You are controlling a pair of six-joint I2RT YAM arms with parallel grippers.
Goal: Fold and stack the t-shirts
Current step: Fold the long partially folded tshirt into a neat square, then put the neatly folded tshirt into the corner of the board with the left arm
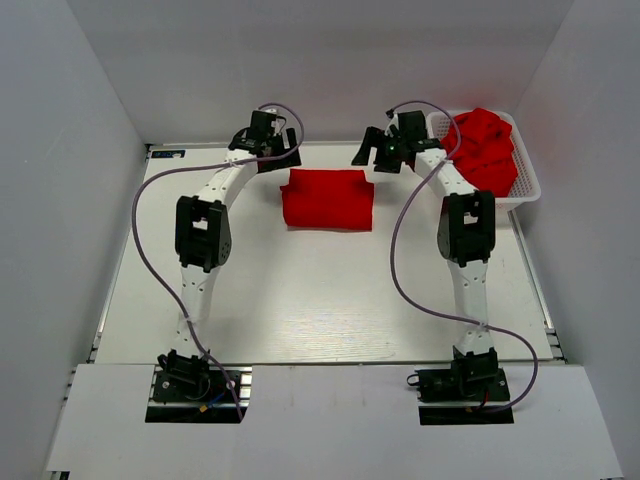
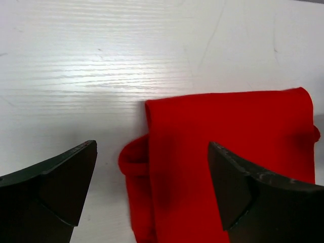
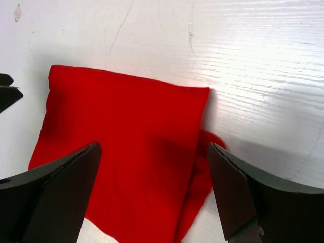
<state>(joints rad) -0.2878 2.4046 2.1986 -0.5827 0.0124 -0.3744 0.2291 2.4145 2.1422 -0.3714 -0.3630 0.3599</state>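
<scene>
A folded red t-shirt (image 1: 328, 199) lies flat on the white table at the far middle. My left gripper (image 1: 283, 152) hovers open over its far left corner; in the left wrist view the shirt (image 2: 228, 152) fills the lower right between the fingers. My right gripper (image 1: 372, 152) hovers open over its far right corner; the right wrist view shows the shirt (image 3: 121, 152) with a small fold of cloth sticking out at its right edge. Neither gripper holds anything. More crumpled red t-shirts (image 1: 485, 148) fill a basket at the far right.
The white plastic basket (image 1: 527, 180) stands at the table's far right corner, beside the right arm. White walls enclose the table on the left, back and right. Purple cables loop from both arms over the table.
</scene>
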